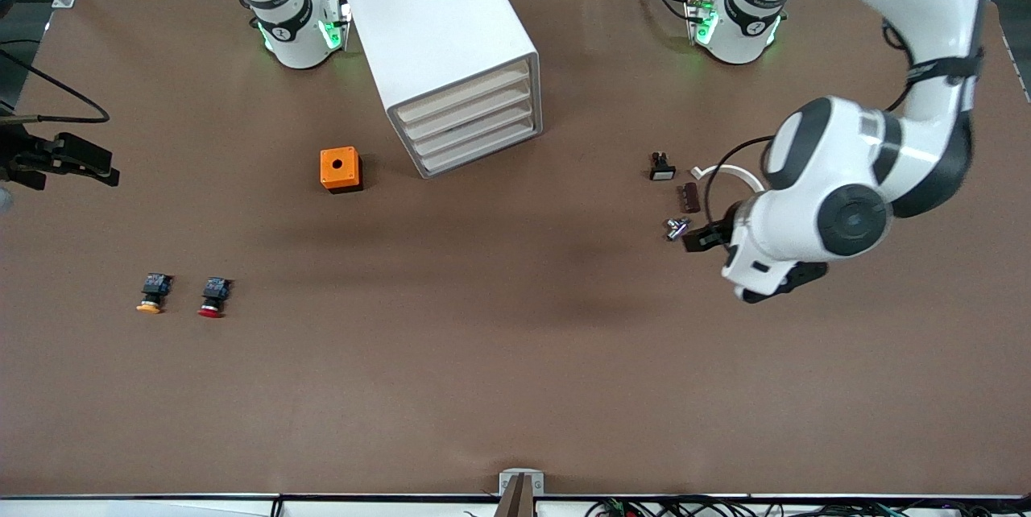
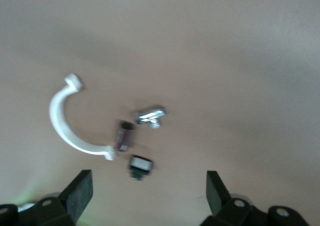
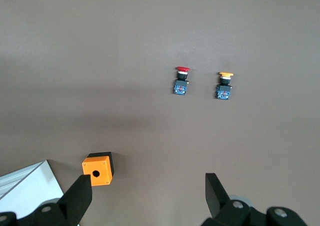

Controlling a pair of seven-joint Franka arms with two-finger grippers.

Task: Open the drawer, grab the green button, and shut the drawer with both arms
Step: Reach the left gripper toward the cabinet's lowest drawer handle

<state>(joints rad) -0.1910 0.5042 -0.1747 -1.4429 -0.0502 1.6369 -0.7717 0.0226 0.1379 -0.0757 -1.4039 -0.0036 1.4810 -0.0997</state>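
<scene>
The bench [image 1: 515, 356] is covered edge to edge in a matte brown sheet, with grey aluminium framing and loose black cables showing past its edges.

A white cabinet [image 1: 439, 34] stands between the two arm bases, turned at an angle, its four pale beige drawer fronts all flush and shut; the drawer [image 1: 471, 118] of the task cannot be told from the other three. The green-capped button is not to be seen anywhere, neither on the bench nor in either wrist view.

The left claw [image 1: 701, 237] hangs over a small cluster of parts at the left arm's end of the bench, its fingers [image 2: 77, 193] spread wide with nothing between them. Below it lie a white curved clip [image 2: 67, 121], a dark brown block [image 2: 123, 136], a shiny metal piece [image 2: 150, 116] and a small black part with a white face [image 2: 140, 167], all close together but apart.

The right claw [image 1: 80, 163] is raised at the right arm's end of the bench, fingers [image 3: 77, 198] likewise spread and empty. Under its camera sit an orange box with a round hole [image 3: 97, 169] just beside the cabinet's corner, and, well apart from it, a red-capped button [image 3: 181, 80] and an orange-yellow-capped button [image 3: 224, 85] lying side by side.

No writing can be read.
</scene>
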